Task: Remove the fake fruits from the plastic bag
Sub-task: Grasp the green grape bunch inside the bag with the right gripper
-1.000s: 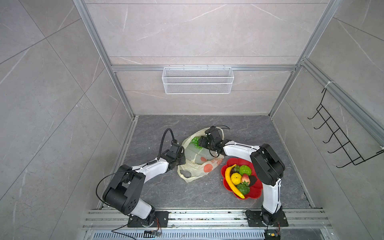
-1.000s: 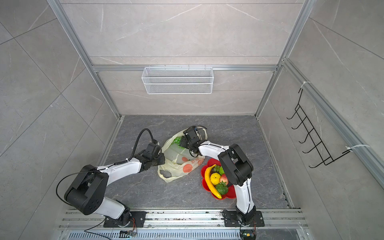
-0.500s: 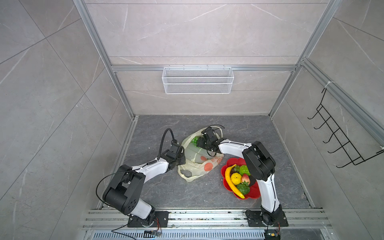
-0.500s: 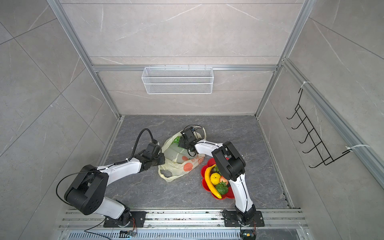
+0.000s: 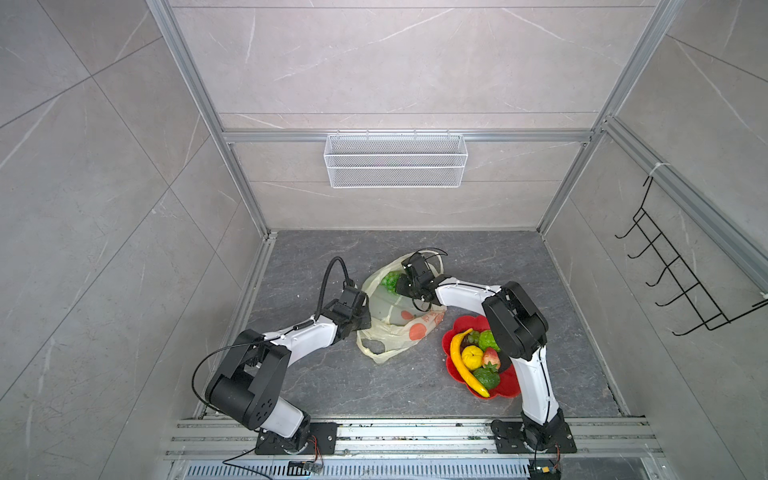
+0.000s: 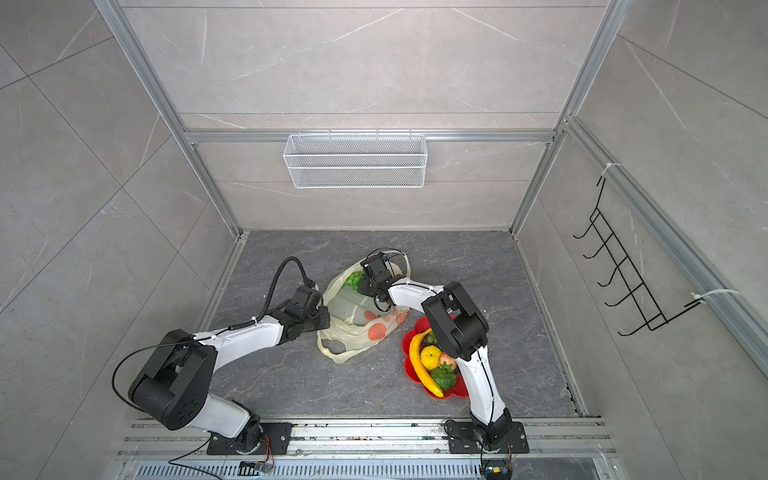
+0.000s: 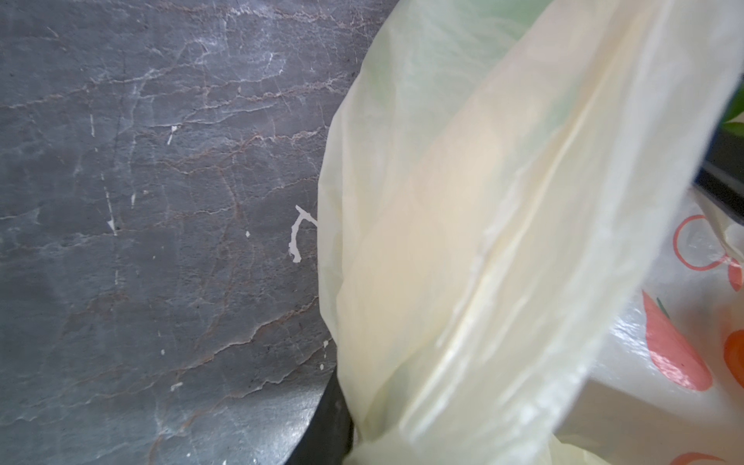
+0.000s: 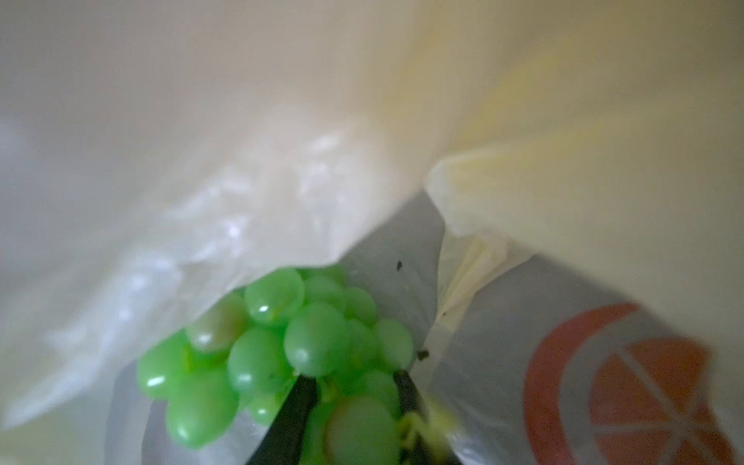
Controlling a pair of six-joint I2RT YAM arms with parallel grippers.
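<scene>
The pale-yellow plastic bag [image 5: 399, 328] [image 6: 361, 328] lies on the grey floor with its mouth facing the back. My left gripper [image 5: 361, 320] [image 7: 354, 447] is shut on the bag's bunched edge. My right gripper [image 5: 403, 286] [image 8: 350, 406] is inside the bag's mouth. Its two dark fingers are closed on either side of the green grape bunch [image 5: 390, 279] [image 8: 282, 342]. Other fake fruits lie on the red plate [image 5: 509, 387]: a banana [image 5: 459, 361], a yellow ball [image 5: 473, 357], a strawberry [image 5: 490, 358] and a bumpy green fruit [image 5: 487, 340].
A white wire basket [image 5: 395, 160] hangs on the back wall. A black hook rack [image 5: 681, 282] is fixed to the right wall. The right arm's elbow [image 5: 515, 324] hangs over the plate's back edge. Metal rails run along the floor's front.
My right gripper has pushed further left into the bag's mouth and its jaws have closed round the grapes. The left gripper has kept its hold without moving.
</scene>
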